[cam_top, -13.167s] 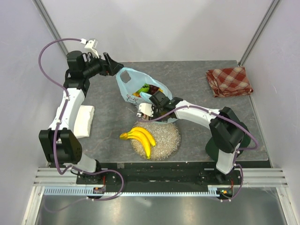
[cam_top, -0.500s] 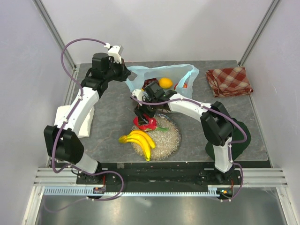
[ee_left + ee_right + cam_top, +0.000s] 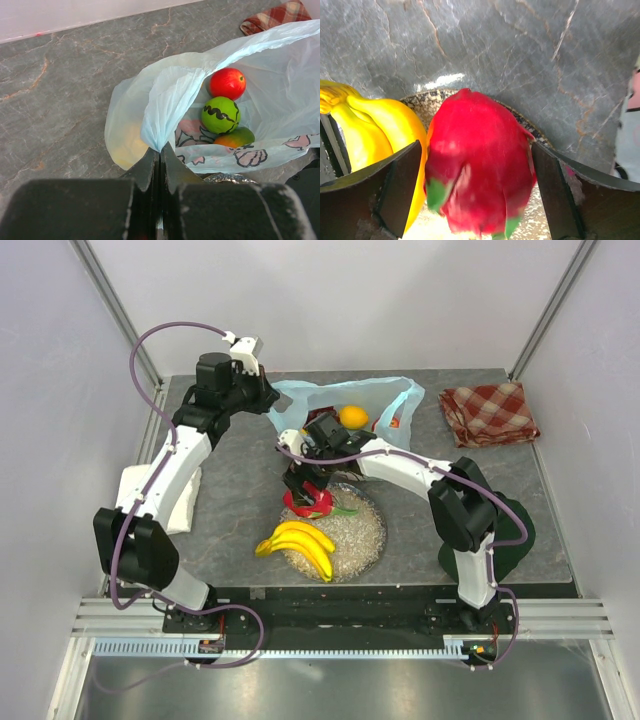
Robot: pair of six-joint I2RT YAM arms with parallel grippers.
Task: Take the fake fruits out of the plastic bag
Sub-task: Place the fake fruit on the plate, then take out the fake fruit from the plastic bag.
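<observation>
The light blue plastic bag [image 3: 395,400] lies open at the back of the table, and my left gripper [image 3: 268,395] is shut on a bunched fold of its edge [image 3: 159,135]. Inside show a red apple [image 3: 227,83], a green fruit with dark marks [image 3: 220,114], a green-orange mango [image 3: 236,138] and a yellow piece [image 3: 352,417]. My right gripper [image 3: 308,480] is open astride the pink-red dragon fruit [image 3: 477,165], which rests on the speckled plate [image 3: 365,535]; its fingers [image 3: 402,182] stand just off the fruit's sides. The banana bunch [image 3: 298,543] lies on the plate beside it.
A red checkered cloth [image 3: 490,412] lies at the back right corner. A white folded cloth [image 3: 185,495] sits by the left arm. The bag's printed side [image 3: 627,135] lies close behind the plate.
My right gripper's jaws have opened wider, letting go of the dragon fruit on the plate. The banana bunch has shifted slightly. The left gripper holds the bag as before.
</observation>
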